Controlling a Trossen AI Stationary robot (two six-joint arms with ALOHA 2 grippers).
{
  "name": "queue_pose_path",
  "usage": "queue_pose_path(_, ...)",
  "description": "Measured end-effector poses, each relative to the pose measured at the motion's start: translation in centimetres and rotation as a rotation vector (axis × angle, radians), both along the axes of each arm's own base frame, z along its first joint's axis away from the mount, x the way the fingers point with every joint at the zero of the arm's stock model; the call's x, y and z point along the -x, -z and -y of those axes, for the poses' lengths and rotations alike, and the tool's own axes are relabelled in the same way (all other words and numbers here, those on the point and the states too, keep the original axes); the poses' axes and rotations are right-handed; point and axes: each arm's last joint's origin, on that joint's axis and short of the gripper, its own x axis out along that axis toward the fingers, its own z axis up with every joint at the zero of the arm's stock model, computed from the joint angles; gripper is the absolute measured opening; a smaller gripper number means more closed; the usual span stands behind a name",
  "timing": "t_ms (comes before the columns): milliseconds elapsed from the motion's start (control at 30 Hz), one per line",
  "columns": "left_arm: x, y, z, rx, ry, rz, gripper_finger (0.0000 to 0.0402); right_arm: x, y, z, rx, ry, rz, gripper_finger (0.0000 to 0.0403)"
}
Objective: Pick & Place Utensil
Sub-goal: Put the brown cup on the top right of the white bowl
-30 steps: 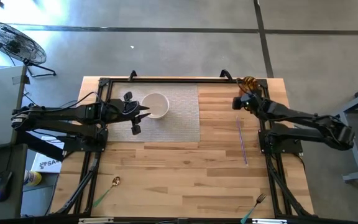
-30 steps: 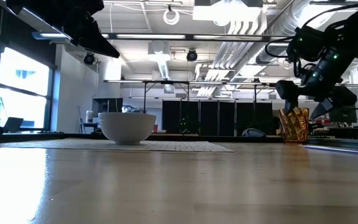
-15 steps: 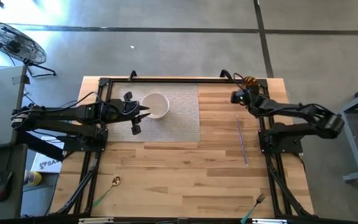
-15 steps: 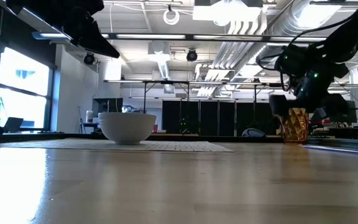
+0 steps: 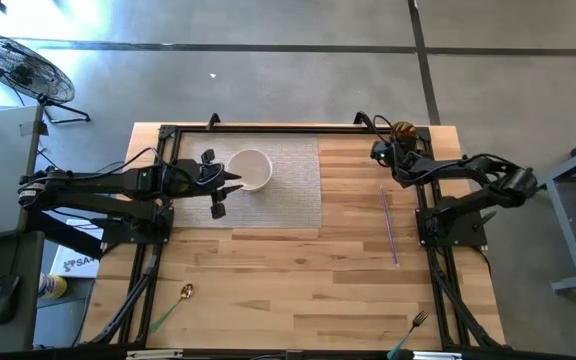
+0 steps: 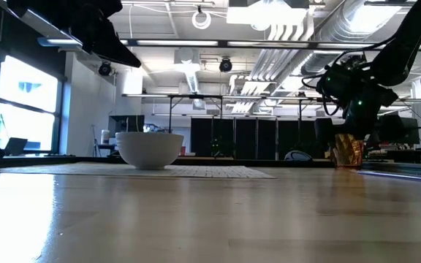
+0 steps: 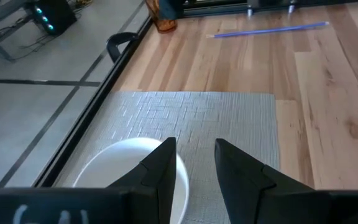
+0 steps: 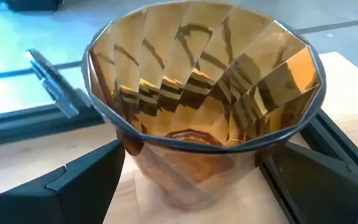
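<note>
At the near left of the table (image 5: 268, 300) lies a spoon (image 5: 184, 293) with a green handle, untouched and well apart from both arms. Farther back on the left, the left gripper (image 7: 194, 168) hangs over the near rim of the white bowl (image 5: 252, 168), which sits on the grey mat (image 5: 288, 190); its fingers stand a little apart with nothing between them, so this arm looks to be waiting where a utensil might be dropped. Right of the mat a purple straw (image 5: 389, 226) lies flat on the bare wood, pointing front to back, thin and straight, near the right arm's base. At the near right edge a fork (image 5: 414, 325) with a green handle lies at an angle. At the far right corner stands the amber cup (image 8: 204, 93), a faceted, see-through glass, upright and empty as far as its inside shows. The right gripper (image 8: 191, 171) is low at the cup with its fingers spread wide, one on each side of the base and not yet touching the glass, which reads as lining up to grasp it, probably as the holder for the utensils. Which utensil is meant cannot be told; none is held.
</note>
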Motion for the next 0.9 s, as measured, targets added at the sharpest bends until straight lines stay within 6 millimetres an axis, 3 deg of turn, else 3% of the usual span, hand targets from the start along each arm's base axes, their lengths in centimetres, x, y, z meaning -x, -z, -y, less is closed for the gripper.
queue_pose_path(633,0.0,0.0,0.0,-0.001,0.001,-0.001,0.0108,-0.6,1.2,0.4,0.146,0.147,-0.013,0.0395)
queue_pose_path(900,0.0,0.0,0.0,-0.002,0.001,-0.001,0.0108,-0.8,1.2,0.1,0.155,0.142,-0.029,0.0360)
